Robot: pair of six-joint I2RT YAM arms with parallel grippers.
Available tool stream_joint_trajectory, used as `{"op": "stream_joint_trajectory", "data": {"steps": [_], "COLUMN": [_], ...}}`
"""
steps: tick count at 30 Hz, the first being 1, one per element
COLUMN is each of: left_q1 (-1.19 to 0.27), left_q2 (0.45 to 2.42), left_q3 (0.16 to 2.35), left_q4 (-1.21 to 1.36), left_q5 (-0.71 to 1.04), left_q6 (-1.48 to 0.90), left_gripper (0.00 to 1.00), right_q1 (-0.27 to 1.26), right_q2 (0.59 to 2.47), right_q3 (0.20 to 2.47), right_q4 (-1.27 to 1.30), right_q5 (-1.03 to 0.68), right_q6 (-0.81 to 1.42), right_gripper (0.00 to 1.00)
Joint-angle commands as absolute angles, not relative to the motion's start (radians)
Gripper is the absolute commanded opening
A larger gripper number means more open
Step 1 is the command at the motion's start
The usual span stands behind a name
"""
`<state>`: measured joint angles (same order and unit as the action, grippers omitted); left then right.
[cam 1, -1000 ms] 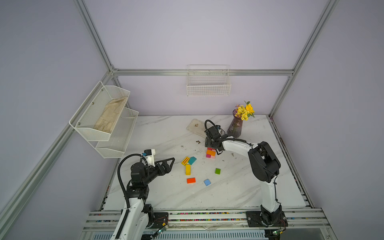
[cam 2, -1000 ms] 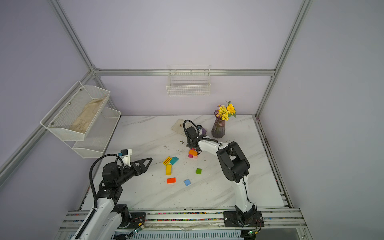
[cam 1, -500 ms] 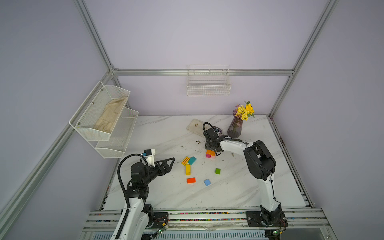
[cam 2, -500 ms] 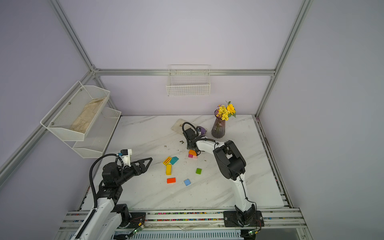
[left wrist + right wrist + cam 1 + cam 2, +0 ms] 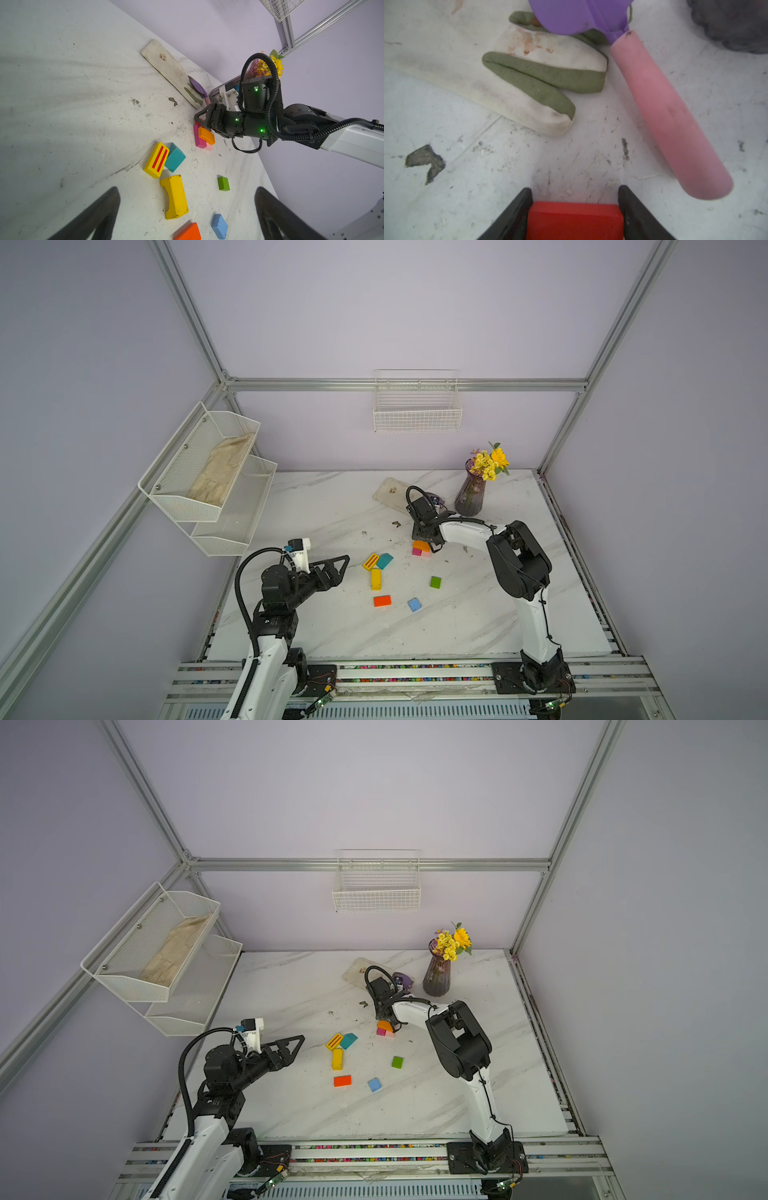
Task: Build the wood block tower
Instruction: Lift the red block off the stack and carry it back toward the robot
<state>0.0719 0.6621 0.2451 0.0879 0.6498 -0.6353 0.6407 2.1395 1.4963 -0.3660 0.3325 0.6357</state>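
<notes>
Red block [image 5: 575,222] is pinched between the fingers [image 5: 517,218] of the right hand [image 5: 574,189], low at the table [image 5: 332,635]; the left hand [image 5: 338,566] is held raised, spread wide.

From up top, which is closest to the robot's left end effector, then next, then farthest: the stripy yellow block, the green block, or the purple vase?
1. stripy yellow block: just ahead of the left end effector.
2. green block: middle of the table, further right.
3. purple vase: far back, on the right.
</notes>
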Motion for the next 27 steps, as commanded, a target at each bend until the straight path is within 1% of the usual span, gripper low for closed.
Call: {"op": "stream_joint_trajectory", "data": {"steps": [1,8,9,12,15,21,27], "left_q1": [0.08,0.08,0.08,0.08,0.08,0.08,0.08], "left_q2": [0.651,0.649,0.65,0.647,0.648,0.649,0.648], "left_q3": [0.23,0.23,0.23,0.23,0.23,0.23,0.23], "left_q4": [0.111,0.11,0.111,0.111,0.111,0.111,0.112], "left_q5": [0.655,0.655,0.657,0.657,0.655,0.655,0.651], "left_q6": [-0.63,-0.63,-0.63,-0.63,-0.629,-0.63,-0.63], "left_gripper": [1.0,1.0,1.0,1.0,1.0,1.0,1.0], "right_q1": [0.646,0.632,0.628,0.62,0.62,0.618,0.606], "right_q2": [2.148,2.166,2.173,2.181,2.175,2.134,2.064], "right_q3": [1.465,1.459,1.459,1.462,1.454,1.443,1.451], "right_q4": [-0.372,-0.365,-0.364,-0.363,-0.361,-0.357,-0.378], "right_q5": [0.336,0.335,0.329,0.322,0.325,0.346,0.376], "right_q6": [0.657,0.655,0.653,0.65,0.65,0.652,0.643], "right_gripper": [0.65,0.64,0.64,0.7,0.71,0.58,0.55]}}
